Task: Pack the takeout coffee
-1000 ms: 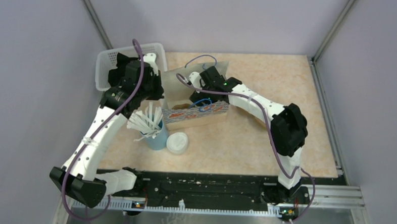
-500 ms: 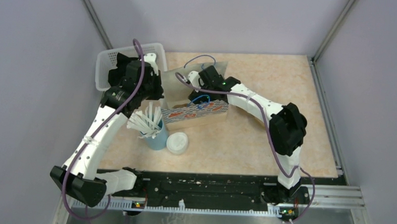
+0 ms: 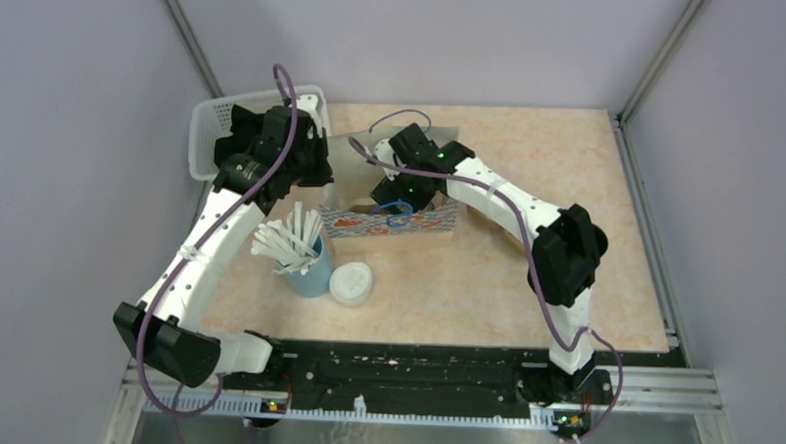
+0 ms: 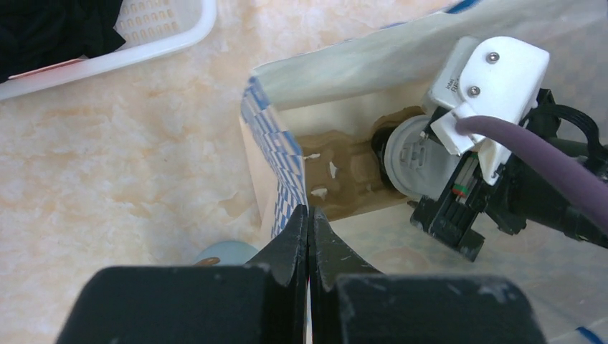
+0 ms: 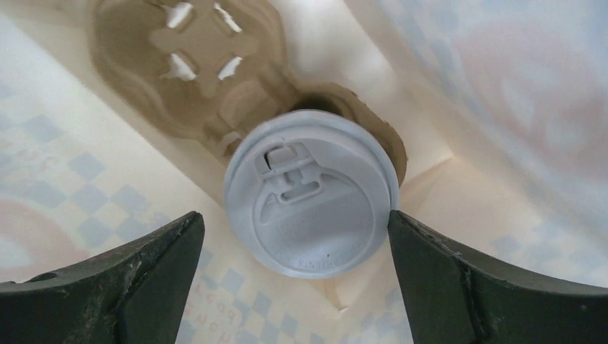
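Right wrist view: takeout coffee [image 5: 310, 192] sits in the pulp carrier [image 5: 193, 43] inside the paper bag [image 5: 502, 86], right gripper [image 5: 293, 217] spread loose either side of it, left gripper [image 4: 308, 209] pinching the bag's edge; likely light, thin-walled, crushable, so grip gently just under the rim.

The takeout coffee [image 5: 310, 192] has a lid of smooth, matt grey-white plastic; the carrier [image 5: 193, 72] is rough brown moulded pulp. The paper bag [image 4: 276, 154] is matt. The left gripper [image 4: 308, 211] and right gripper [image 5: 295, 216] have grainy, scuffed matt black fingers. The table [image 4: 129, 165] is smooth with a marbled beige finish, the basket [image 4: 143, 49] glossy white plastic
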Action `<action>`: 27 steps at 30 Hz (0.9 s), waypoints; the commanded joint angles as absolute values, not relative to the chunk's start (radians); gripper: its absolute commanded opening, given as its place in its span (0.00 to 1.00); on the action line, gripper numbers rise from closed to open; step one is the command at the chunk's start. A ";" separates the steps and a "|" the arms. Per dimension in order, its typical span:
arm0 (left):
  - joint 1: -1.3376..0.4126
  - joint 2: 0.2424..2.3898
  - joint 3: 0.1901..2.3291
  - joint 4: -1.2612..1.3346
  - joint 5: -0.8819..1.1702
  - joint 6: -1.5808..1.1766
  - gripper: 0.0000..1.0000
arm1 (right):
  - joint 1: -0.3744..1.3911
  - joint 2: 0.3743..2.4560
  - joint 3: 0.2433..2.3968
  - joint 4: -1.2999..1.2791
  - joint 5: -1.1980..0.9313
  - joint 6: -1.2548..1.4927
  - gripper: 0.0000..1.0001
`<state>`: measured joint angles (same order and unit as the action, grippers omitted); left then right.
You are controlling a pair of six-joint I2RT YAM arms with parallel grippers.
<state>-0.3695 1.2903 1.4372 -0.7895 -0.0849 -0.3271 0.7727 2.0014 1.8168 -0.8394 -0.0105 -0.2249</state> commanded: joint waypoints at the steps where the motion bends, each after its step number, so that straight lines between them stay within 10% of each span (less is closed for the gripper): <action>1: -0.371 1.318 1.492 -0.770 -0.056 -0.345 0.00 | 0.788 1.993 1.956 -0.932 -0.005 -0.168 0.99; 19: -0.371 1.407 1.561 -0.693 -0.047 -0.295 0.01 | 0.795 1.929 2.530 -1.157 0.144 0.104 0.99; 27: -0.371 1.475 1.673 -0.734 -0.044 -0.252 0.18 | 0.795 1.620 2.332 -0.965 0.254 0.206 0.99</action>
